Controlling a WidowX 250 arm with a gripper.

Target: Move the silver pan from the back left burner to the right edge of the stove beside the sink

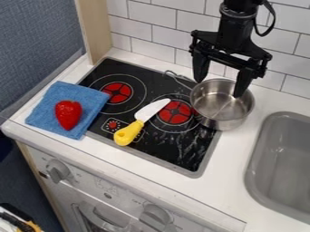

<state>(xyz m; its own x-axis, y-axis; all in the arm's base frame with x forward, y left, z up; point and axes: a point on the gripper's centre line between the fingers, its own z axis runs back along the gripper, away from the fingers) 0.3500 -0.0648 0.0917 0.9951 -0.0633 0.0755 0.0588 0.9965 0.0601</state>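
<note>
Hanging over shiny round pot point(225, 123), fingers point(244, 80) apart.

Matte black arm, looping cable point(272, 18)

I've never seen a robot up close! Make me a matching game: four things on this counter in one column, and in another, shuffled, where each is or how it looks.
Things:
1. Strawberry
2. Knife
3. Pot
4. Cloth

Places and looks:
A. Metal, nearest the robot's open jaws
B. Blue, partly over the stove's edge
C. Red, resting on soft fabric
D. Yellow-handled, lying on the stove

Right pairs: 1-C, 2-D, 3-A, 4-B
</note>
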